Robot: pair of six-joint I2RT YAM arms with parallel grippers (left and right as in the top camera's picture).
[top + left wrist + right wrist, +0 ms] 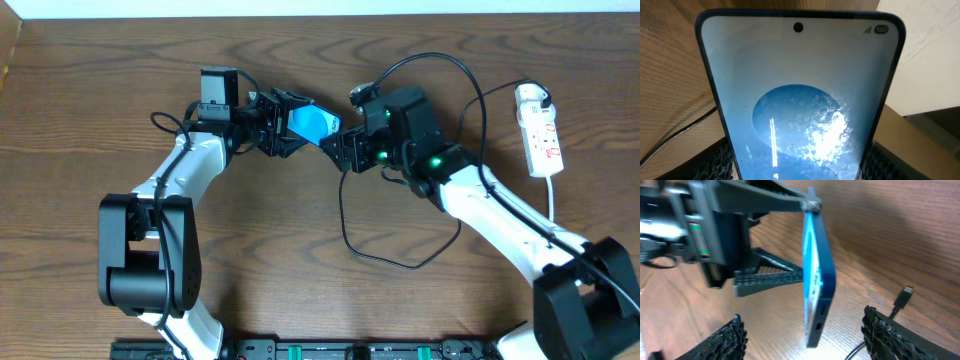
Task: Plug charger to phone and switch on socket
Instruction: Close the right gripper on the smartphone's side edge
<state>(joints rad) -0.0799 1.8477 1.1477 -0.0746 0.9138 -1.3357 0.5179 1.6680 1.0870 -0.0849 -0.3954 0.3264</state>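
Risk: my right hand point(345, 150) brackets the port end of the phone point(816, 280), while the connector point(904, 296) of the charger point(345, 235) lies loose on the surface point(900, 230), well below the fingers. Closing here would likely pinch the phone, not the connector, and could twist it in the other grip. The right hand stands wide and holds nothing. My left hand point(290, 125) clamps the phone on edge above the surface. The socket point(540, 130) lies well apart.
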